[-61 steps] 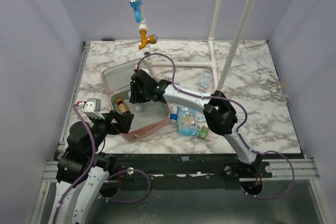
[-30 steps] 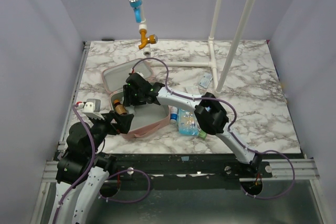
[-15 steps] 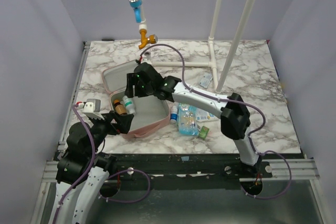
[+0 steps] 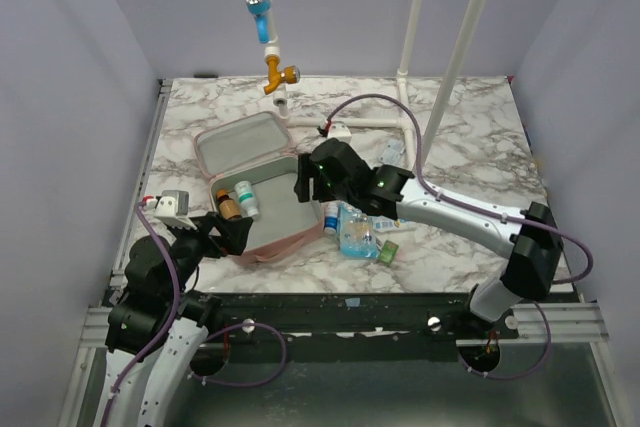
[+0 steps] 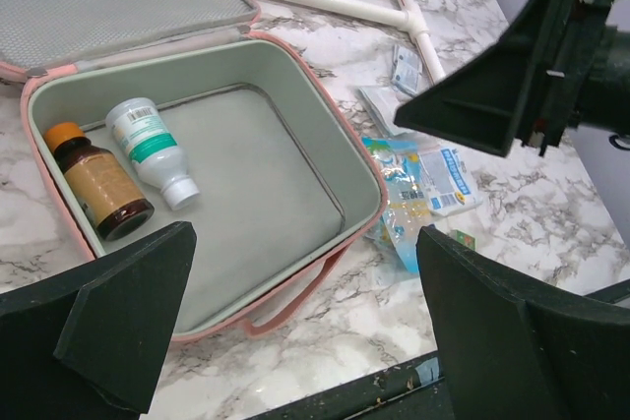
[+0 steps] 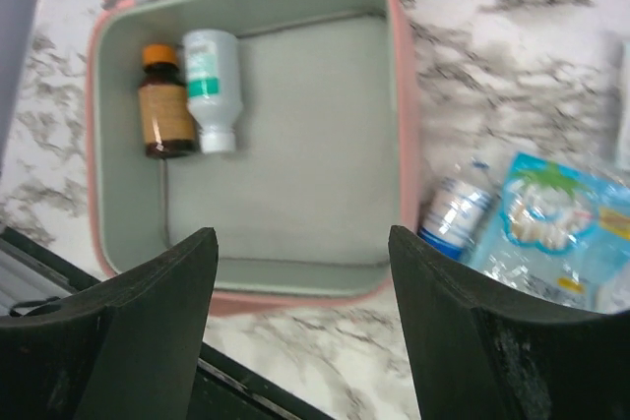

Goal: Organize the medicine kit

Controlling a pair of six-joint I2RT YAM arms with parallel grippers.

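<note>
The medicine kit (image 4: 280, 215) lies open on the marble table, its pink lid (image 4: 243, 145) folded back to the far left. Inside its grey tray (image 5: 261, 179) (image 6: 295, 145), an amber bottle (image 4: 228, 205) (image 5: 98, 184) (image 6: 163, 115) and a white bottle with a green label (image 4: 246, 197) (image 5: 153, 150) (image 6: 211, 89) lie side by side at the left wall. My right gripper (image 4: 305, 180) (image 6: 303, 243) hovers above the tray's right edge, open and holding nothing. My left gripper (image 4: 226, 234) (image 5: 305, 243) waits open at the kit's near left corner.
To the right of the kit lie blue packets (image 4: 360, 232) (image 6: 556, 223), a small white-and-blue bottle (image 4: 330, 219) (image 6: 455, 211) and a small green box (image 4: 387, 252). A sachet (image 4: 392, 154) rests near the white pipe frame (image 4: 400, 122). The table's front edge is close.
My right gripper has pulled back to the right out of the kit and opened wider. The white bottle now lies in the tray beside the amber one. The left arm has stayed still.
</note>
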